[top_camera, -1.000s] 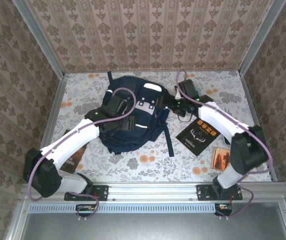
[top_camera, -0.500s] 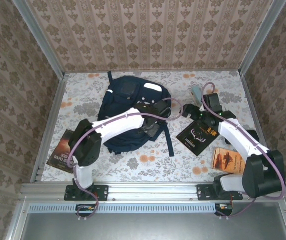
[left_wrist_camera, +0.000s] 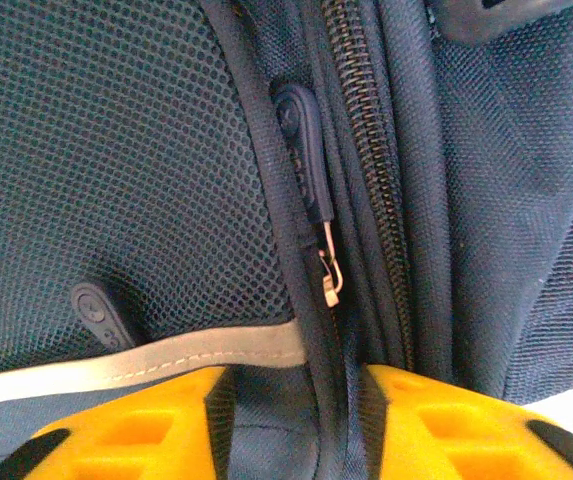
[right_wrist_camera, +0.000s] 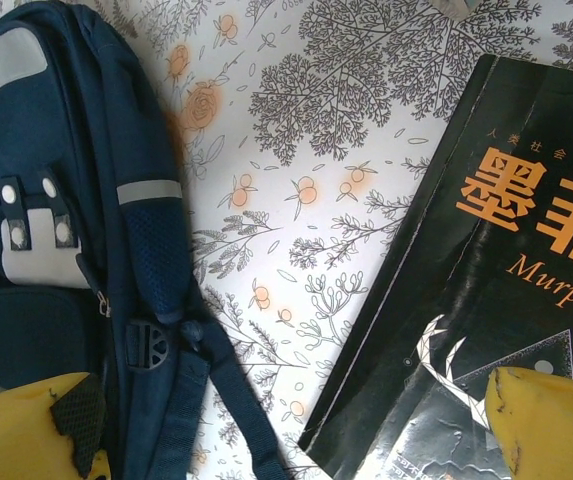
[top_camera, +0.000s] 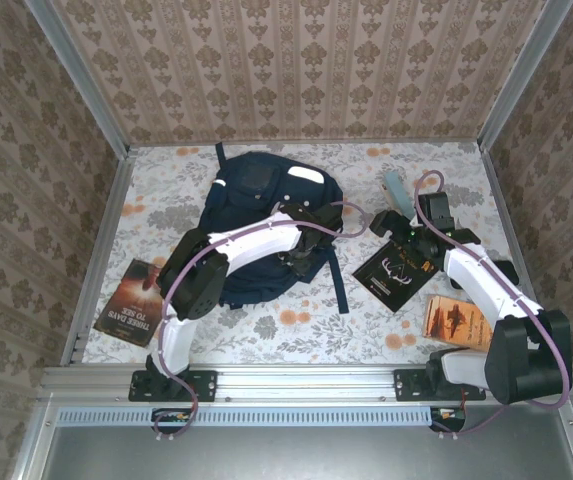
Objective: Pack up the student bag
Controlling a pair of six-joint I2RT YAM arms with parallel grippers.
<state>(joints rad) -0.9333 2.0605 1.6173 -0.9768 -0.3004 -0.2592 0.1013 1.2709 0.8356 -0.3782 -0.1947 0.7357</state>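
Note:
The student bag [top_camera: 256, 200], dark navy with a white stripe, lies flat at the middle of the table. My left gripper [top_camera: 311, 245] is down on its right side. In the left wrist view the yellow fingers [left_wrist_camera: 126, 430] stand partly open on either side of a ridge of the bag's fabric [left_wrist_camera: 291, 400], just below a zipper pull [left_wrist_camera: 331, 275] and beside a closed zip. My right gripper [top_camera: 391, 225] hovers open over the table [right_wrist_camera: 291, 430], with the bag's edge [right_wrist_camera: 36, 330] at its left finger and a black book [right_wrist_camera: 486, 300] at its right one.
The black book [top_camera: 398, 268] lies right of the bag. An orange book [top_camera: 454, 320] sits near the right arm's base and a brown book [top_camera: 134, 303] at the front left. A pale blue object [top_camera: 396, 185] lies at the back right. A navy strap [top_camera: 341, 285] trails toward the front.
My left arm swung from the bag's left side across to its right edge and its jaws narrowed over the fabric. My right gripper pulled back from the bag toward the black book.

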